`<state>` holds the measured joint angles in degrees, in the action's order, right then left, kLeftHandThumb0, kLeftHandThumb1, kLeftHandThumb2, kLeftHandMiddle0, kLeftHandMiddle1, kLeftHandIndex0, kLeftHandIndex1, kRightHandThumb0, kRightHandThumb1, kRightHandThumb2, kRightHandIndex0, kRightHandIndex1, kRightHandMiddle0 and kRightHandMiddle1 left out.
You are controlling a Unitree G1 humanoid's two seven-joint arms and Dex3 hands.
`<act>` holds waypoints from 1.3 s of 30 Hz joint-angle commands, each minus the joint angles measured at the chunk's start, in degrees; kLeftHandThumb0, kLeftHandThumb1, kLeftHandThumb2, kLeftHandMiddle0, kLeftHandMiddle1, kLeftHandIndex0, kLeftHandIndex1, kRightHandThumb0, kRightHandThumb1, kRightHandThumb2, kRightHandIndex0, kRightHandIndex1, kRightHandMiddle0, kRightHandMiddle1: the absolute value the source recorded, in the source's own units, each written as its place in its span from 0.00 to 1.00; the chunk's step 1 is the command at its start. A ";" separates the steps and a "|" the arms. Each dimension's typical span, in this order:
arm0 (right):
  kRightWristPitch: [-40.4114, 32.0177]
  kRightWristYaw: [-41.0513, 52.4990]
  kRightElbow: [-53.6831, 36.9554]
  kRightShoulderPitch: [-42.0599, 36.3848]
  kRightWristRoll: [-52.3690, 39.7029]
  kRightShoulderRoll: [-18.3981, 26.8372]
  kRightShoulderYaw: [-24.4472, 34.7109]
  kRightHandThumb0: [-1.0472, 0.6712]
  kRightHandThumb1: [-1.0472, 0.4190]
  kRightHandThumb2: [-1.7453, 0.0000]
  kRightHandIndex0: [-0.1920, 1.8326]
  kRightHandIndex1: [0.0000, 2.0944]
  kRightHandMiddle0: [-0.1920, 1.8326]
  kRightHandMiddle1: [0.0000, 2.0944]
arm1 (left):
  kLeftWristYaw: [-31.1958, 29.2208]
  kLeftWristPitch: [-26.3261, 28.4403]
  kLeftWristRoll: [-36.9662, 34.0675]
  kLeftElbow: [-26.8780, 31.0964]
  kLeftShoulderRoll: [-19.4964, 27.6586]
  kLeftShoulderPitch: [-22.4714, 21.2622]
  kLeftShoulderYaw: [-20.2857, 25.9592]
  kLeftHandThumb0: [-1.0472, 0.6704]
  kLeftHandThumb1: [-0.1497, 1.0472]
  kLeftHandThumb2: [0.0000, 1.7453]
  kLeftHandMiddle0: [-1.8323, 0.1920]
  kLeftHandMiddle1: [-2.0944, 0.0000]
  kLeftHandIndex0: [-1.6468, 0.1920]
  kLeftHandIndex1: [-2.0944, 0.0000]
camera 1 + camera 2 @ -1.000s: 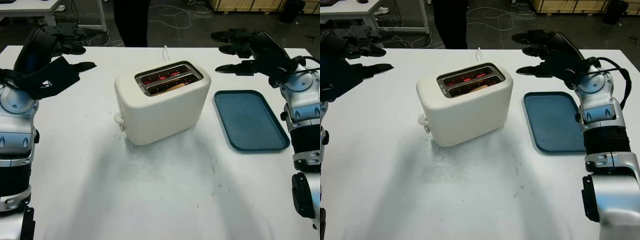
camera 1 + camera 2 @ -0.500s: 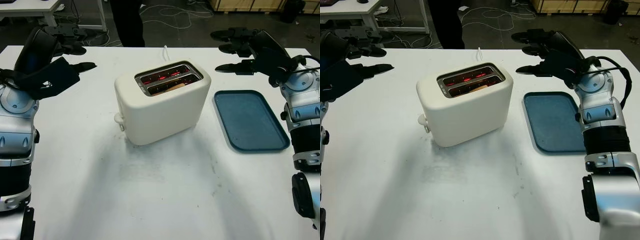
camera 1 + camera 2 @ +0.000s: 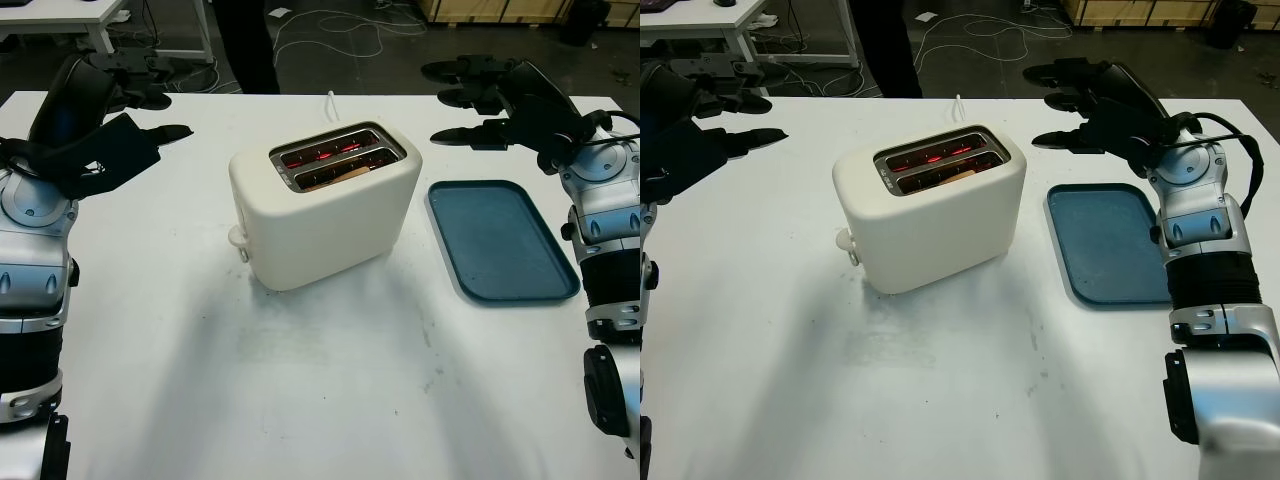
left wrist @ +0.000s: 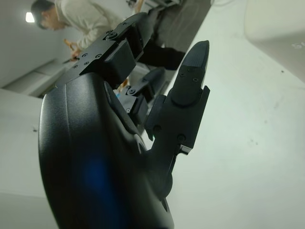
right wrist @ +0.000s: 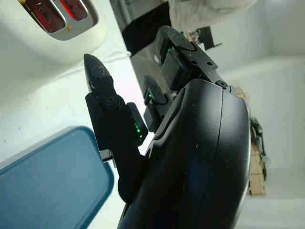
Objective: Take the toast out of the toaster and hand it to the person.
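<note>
A cream two-slot toaster stands in the middle of the white table, its slots glowing red. A slice of toast sits low in the near slot, just its tan edge showing. My left hand hangs open above the table's far left, well away from the toaster. My right hand is open above the far right of the table, behind the blue tray. A person in dark trousers stands beyond the table's far edge.
The blue tray lies flat to the right of the toaster with nothing on it. A white cord runs from behind the toaster toward the far edge. Cables lie on the floor beyond the table.
The person behind the table has shifted slightly to the left. Neither hand nor the toaster has moved.
</note>
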<state>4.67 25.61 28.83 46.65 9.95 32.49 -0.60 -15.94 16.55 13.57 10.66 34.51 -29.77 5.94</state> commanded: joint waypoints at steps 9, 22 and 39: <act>-1.49 -0.60 -1.28 -0.76 -0.03 -0.05 -0.19 0.51 0.16 1.00 0.36 0.00 0.35 0.00 | -0.07 0.62 -0.06 0.59 0.00 0.36 -0.14 0.46 0.83 0.00 0.63 0.75 0.51 0.98; -1.54 0.11 -1.02 -0.72 -0.73 0.01 0.06 0.50 0.16 1.00 0.36 0.00 0.35 0.00 | -0.03 -0.87 -0.02 -0.30 0.13 0.28 -0.16 0.43 0.83 0.00 0.62 0.74 0.50 0.98; -2.01 -0.47 -1.80 -1.05 -0.12 0.11 -0.15 0.50 0.16 1.00 0.36 0.00 0.35 0.00 | 0.10 -0.91 0.00 -0.30 -0.10 0.26 -0.17 0.44 0.83 0.00 0.63 0.73 0.50 0.98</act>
<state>3.49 25.59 27.97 46.30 9.95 32.49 -0.71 -15.94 16.39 13.68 10.53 34.51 -29.77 5.87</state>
